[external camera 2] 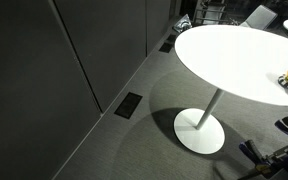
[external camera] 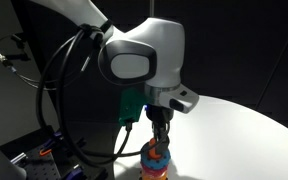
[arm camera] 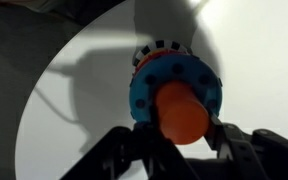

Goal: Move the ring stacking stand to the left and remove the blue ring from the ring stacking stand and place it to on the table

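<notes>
Plastic, likely light, stiff and slick: orange-topped ring stacking stand (arm camera: 182, 115) sits upright near the edge of white round desk (arm camera: 84, 90), bumpy bright blue ring (arm camera: 149, 85) below its knob; end effector (arm camera: 182, 140) grips the knob.

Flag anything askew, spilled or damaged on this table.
Nothing stands out. The ring stacking stand stands upright on the table, the blue ring sits around its post, and nothing is spilled.
</notes>
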You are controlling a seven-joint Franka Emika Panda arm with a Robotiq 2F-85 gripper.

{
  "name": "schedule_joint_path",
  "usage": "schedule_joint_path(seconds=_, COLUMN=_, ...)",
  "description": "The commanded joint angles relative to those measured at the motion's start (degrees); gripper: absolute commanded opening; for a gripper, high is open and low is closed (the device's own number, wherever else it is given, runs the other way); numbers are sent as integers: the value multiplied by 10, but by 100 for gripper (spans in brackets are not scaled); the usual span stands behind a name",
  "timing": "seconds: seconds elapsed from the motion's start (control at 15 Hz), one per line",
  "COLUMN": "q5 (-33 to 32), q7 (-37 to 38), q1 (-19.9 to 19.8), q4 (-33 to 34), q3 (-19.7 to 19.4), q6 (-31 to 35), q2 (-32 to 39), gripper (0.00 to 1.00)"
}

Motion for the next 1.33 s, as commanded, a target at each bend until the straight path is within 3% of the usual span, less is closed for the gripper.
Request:
schedule_joint_path(seconds=0.0, q5=8, q7=-7, q1=4, q4=13, q3=9, q6=-9, q2=-6, gripper=20)
schedule_joint_path(seconds=1.27, q5=40, q7=-5, q1=72, q4=80, q3=81, q6=-35, q2=21, gripper=20)
